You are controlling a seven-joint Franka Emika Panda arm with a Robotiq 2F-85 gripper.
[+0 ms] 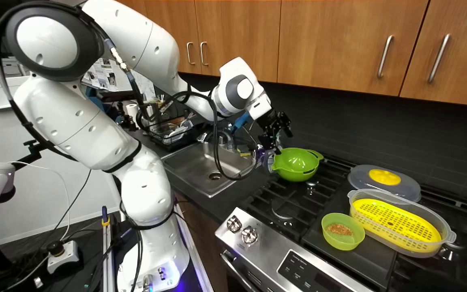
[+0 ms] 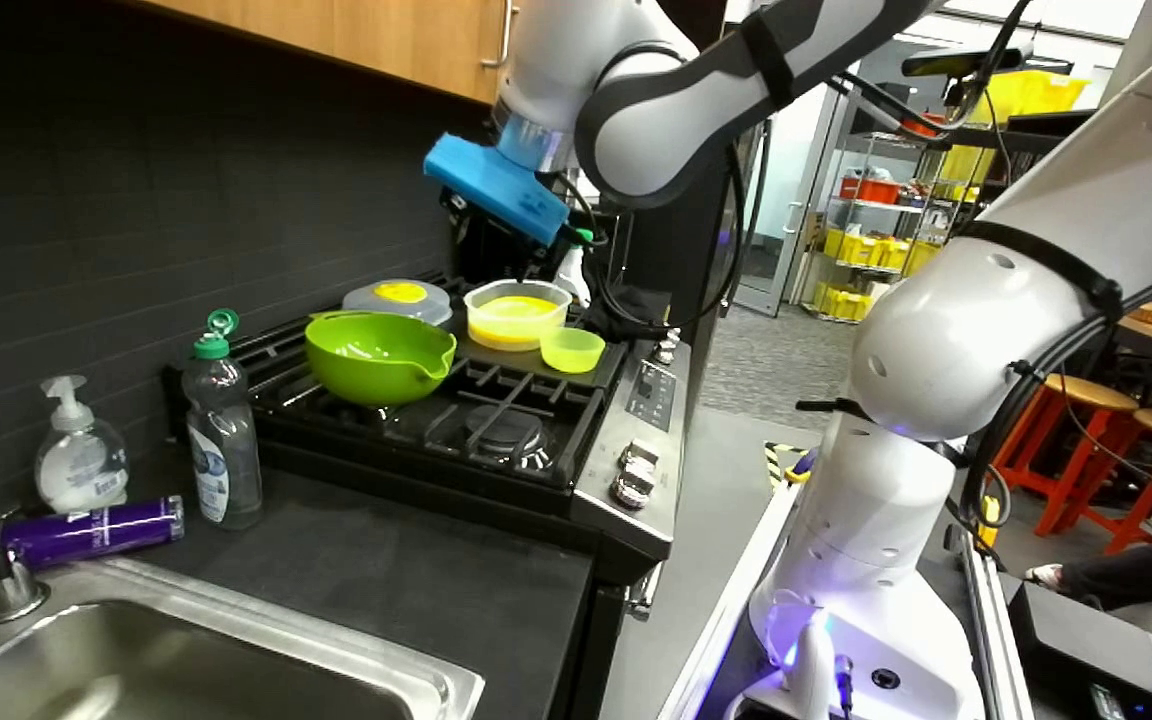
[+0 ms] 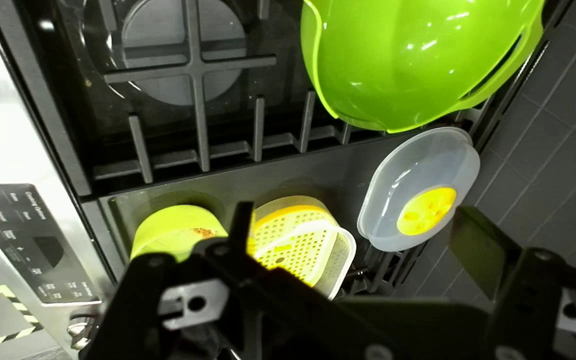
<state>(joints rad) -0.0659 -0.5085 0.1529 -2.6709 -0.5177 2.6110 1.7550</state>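
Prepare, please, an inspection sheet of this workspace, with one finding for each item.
Surface: black stovetop, dark counter, sink.
Main things: green bowl on the grates; small bowl with brown bits; clear container holding yellow perforated tray; lid beside it.
Clutter: purple cylinder lying by the sink; pump bottle and squeeze bottle upright.
Gripper: open, raised, holding nothing.
Cables: black cable looping from the arm.
Surroundings: wooden cabinets, stools, a person's leg.

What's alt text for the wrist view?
Open, empty claw in the foreground, stovetop beyond. Upper right: large green bowl, translucent lid with yellow center below it. Below center: small green bowl holding brown grains, left of a clear container holding a yellow perforated tray.
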